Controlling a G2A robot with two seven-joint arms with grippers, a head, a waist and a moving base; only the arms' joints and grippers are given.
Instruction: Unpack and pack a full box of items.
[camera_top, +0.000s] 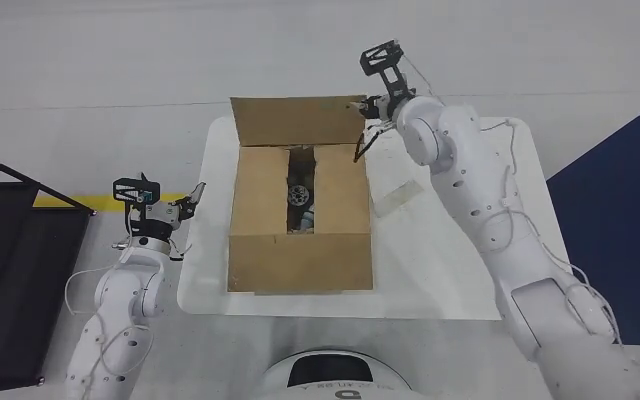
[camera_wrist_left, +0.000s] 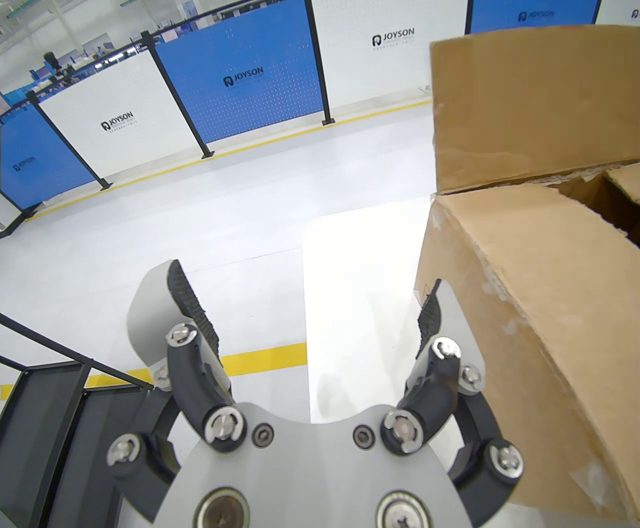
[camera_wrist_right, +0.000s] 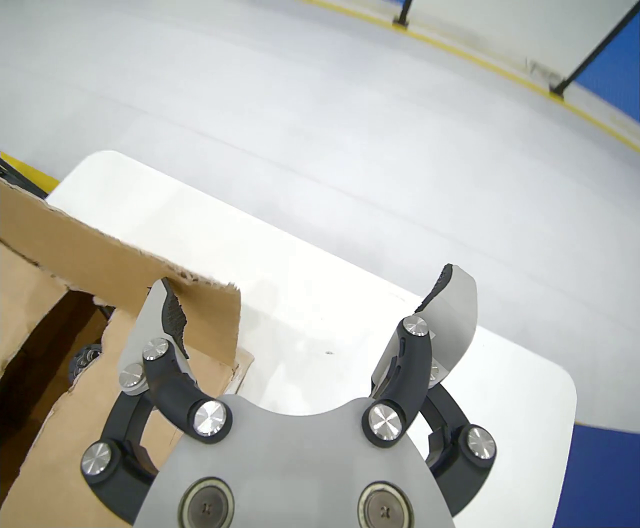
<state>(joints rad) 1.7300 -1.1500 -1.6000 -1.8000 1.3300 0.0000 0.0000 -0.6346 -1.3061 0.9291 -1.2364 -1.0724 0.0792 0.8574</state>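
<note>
White table (camera_top: 440, 280): a cardboard box (camera_top: 300, 262) is set at mid-table, nearer the left edge. The near flap and both side flaps are folded down. A narrow gap is left between the side flaps, and a dark round item (camera_top: 297, 193) is seen inside it; the other contents cannot be made out.

The left gripper (camera_top: 192, 200) is held just beside the box's left wall, above the table's left edge, fingers spread wide, nothing gripped.

A pale translucent scrap (camera_top: 400, 192) lies right of the box.

The right gripper (camera_top: 362, 125) is held at the box's far right corner, fingers wide apart, empty; contact with the raised far flap (camera_top: 295, 118) cannot be told.
</note>
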